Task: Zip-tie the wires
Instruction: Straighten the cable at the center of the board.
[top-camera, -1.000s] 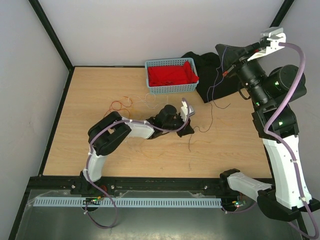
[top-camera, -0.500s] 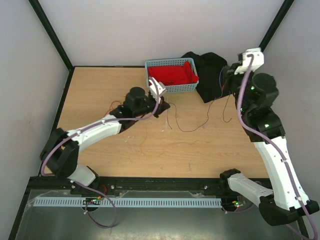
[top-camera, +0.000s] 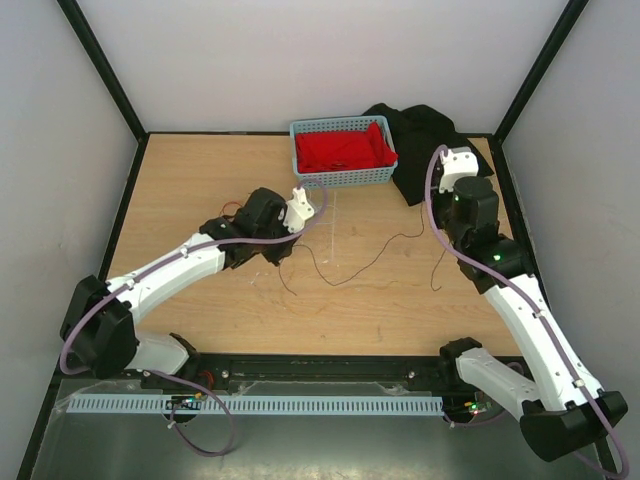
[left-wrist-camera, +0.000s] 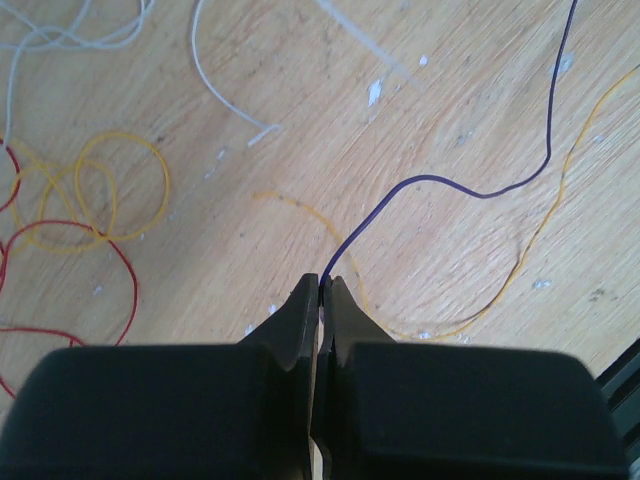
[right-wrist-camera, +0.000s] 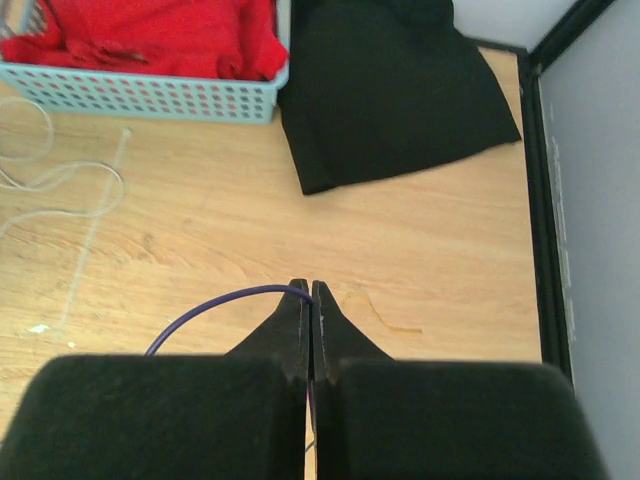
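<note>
Across the middle of the desk (top-camera: 200, 170), a thin purple wire (left-wrist-camera: 440, 182) is sagging between the two arms, running roughly from 9 o'clock to 3 o'clock in the overhead view. The left claw (left-wrist-camera: 320, 285) is pressed together and pinching one end of it; the right claw (right-wrist-camera: 312, 295) is likewise pressed together and pinching the other end, with the wire arcing away from its tips toward 9 o'clock.

The other wires (left-wrist-camera: 75, 250), red and yellow loops, are lying loose on the desk at about 9 o'clock from the left claw, not yet gathered with the purple one. What looks like the zip tie (right-wrist-camera: 95, 230), a pale straight strip, is lying flat on the wood below the blue basket (top-camera: 343, 181), its long axis pointing from 12 to 6 o'clock, so it is lying across the line of the stretched wire. It is sitting just beside the left claw, at about 3 o'clock from it, and well apart from the right claw. Judging from this, the left arm is the nearer one for picking it up, though it is holding a wire end and would have to let go first
</note>
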